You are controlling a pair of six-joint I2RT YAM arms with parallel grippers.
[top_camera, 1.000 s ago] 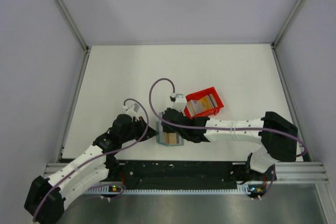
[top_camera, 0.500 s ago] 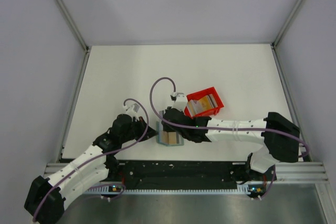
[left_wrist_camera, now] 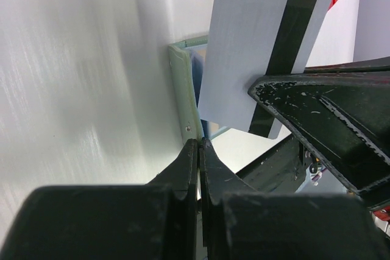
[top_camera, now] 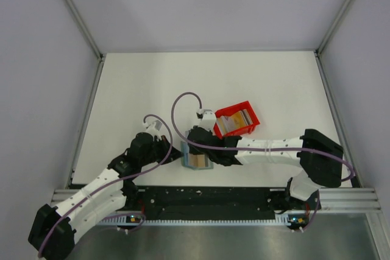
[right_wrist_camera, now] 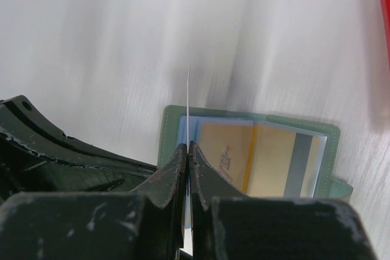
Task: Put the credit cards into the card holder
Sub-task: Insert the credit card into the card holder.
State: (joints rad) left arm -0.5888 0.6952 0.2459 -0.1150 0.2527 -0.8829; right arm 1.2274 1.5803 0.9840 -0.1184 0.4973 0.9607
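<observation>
Station check, both wrist feeds and the overhead read together.

1. Right gripper [right_wrist_camera: 187,147]: jaws drawn narrow, pinching a whitish card [left_wrist_camera: 244,59] by its lower end. The card stands upright on edge. In my right wrist view it shows only as a thin vertical line rising from the fingertips. The left wrist view shows its flat face, with 1 dark stripe along the right side.

2. Card holder [right_wrist_camera: 332,150]: lying open, its left side raised off the table [top_camera: 134,89], near the front edge between the 2 arms. The pale blue inside faces up. 2 tan cards [right_wrist_camera: 271,159] sit side by side in its pockets (the right one carries a grey stripe). The held card hangs above the holder's left edge. I cannot tell whether its lower edge touches the holder.

3. Left gripper [left_wrist_camera: 198,145]: fingers pressed together, tips at the holder's green left edge. I cannot tell whether they grip that edge or only rest against it.

4. Red bin [top_camera: 234,131]: just behind and to the right of the holder, apart from it, with loose cards [top_camera: 234,120] inside. Their number is not readable from overhead.
</observation>
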